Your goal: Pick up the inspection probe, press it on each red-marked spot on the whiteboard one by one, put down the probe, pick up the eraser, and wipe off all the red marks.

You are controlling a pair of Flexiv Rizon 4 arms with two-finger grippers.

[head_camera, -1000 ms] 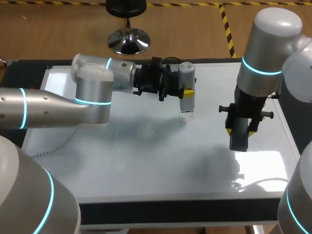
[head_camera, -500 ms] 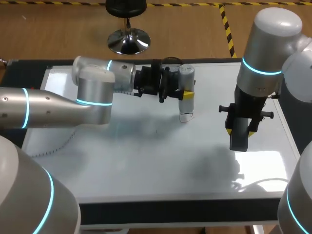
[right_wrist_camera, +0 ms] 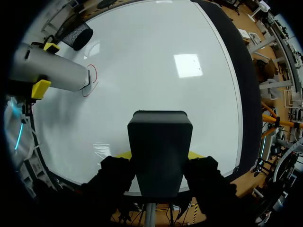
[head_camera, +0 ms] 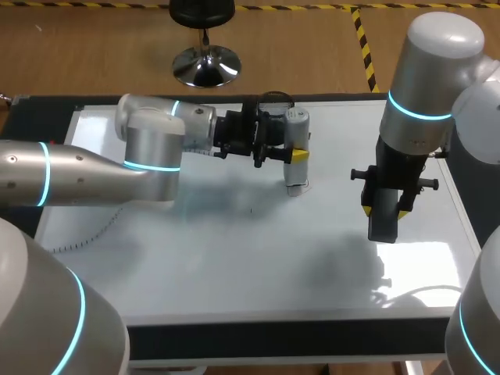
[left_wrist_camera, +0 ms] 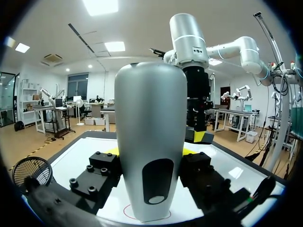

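- Head view: two arms, two grippers, two tools, one whiteboard (head_camera: 258, 258).
- The left arm enters from the left. The left gripper (head_camera: 295, 153) is clamped on one grey inspection probe (head_camera: 294, 173).
- The probe stands upright, with its lower end on the board in the far middle area, near the far edge.
- The right arm enters from the right. The right gripper (head_camera: 384, 209) is clamped on one black eraser (head_camera: 383, 225), which hangs vertically over the right half of the board, well apart from the probe.
- The near half and the left half of the board are bare white surface.
- Left wrist view: the probe (left_wrist_camera: 150, 142) sits between both fingers of the left gripper (left_wrist_camera: 151, 155), gripped from two sides.
- The probe tip sits inside one red ring (left_wrist_camera: 127, 211) drawn on the whiteboard (left_wrist_camera: 80, 156).
- The right gripper (left_wrist_camera: 199, 136) stands beyond the probe, over the board.
- Right wrist view: the eraser (right_wrist_camera: 160, 151) is held between both fingers of the right gripper (right_wrist_camera: 160, 157).
- Ahead and to one side, the probe (right_wrist_camera: 57, 74), in the left gripper (right_wrist_camera: 46, 67), meets the single red ring (right_wrist_camera: 94, 75).
- One round black mesh object (right_wrist_camera: 75, 35) stands just beyond the probe, at the board's edge.
- Open whiteboard (right_wrist_camera: 156, 61) extends ahead of the eraser to the dark table border.
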